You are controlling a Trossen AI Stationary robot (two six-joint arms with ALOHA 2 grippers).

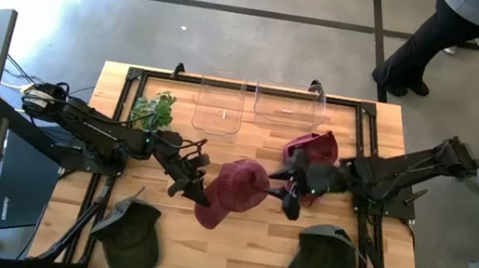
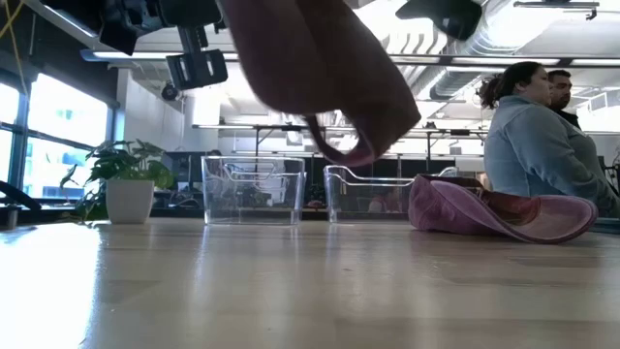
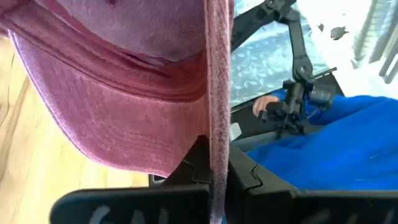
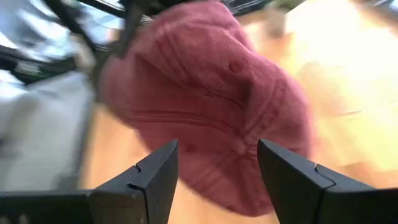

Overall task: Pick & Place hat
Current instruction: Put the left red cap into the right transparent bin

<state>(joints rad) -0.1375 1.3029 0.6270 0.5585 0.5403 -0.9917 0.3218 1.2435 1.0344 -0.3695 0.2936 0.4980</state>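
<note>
The left gripper [image 1: 195,187] was clamped shut on the edge of a red hat [image 1: 236,190], the fabric pinched between its fingers [image 3: 198,163] and the hat hanging off the table [image 1: 233,246], above its middle. The right gripper [image 1: 291,190] sat just beside that hat, on the side away from the left one, with its jaws spread wide and nothing between them; the wrist view showed the hat's crown [image 4: 211,118] just ahead of the gap, apart from both fingers [image 4: 155,177].

From table height only the hat's lower part [image 2: 325,78] showed, its top cut off by the frame, and neither gripper's tips could be made out there. In the left wrist view the hat [image 3: 124,93] filled much of the frame's left half, with the table showing past its edge.

Around the red hat: a second red hat [image 1: 313,147] lay flat on the table behind the right gripper, partly covered by that arm. Two clear bins [image 1: 219,105] [image 1: 289,105] stood side by side past the red hat at the table's far edge, with a small potted plant [image 1: 154,110] next to them, on the left arm's side. Two green hats lay at the near edge, one [image 1: 130,230] under the left arm's side, one [image 1: 323,261] under the right's. Two people [image 2: 538,136] sat beyond the table, blurred, behind the flat red hat [image 2: 499,211].
</note>
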